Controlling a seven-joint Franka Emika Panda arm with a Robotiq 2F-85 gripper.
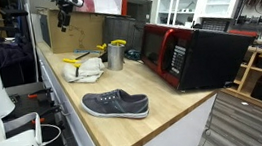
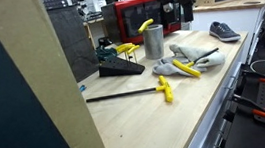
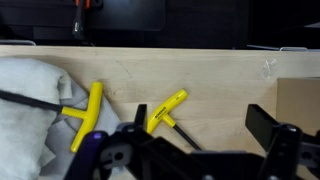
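My gripper (image 3: 203, 125) is open and empty, its two black fingers wide apart. It hangs high above the wooden counter (image 3: 210, 75). Below it in the wrist view lies a yellow T-handle hex key (image 3: 163, 109), with a second yellow T-handle key (image 3: 88, 116) to its left beside a grey cloth or gloves (image 3: 30, 110). In both exterior views the gripper (image 1: 65, 2) (image 2: 175, 9) is up over the counter, touching nothing.
A grey shoe (image 1: 115, 105) (image 2: 223, 30) lies near the counter's end. A red-and-black microwave (image 1: 184, 54), a metal cup (image 1: 117, 55) (image 2: 154, 43) with a yellow handle in it, gloves (image 2: 191, 57), a yellow T-handle tool (image 2: 164, 88) and a black stand (image 2: 122, 67) share the counter. Cardboard (image 1: 90, 30) stands behind.
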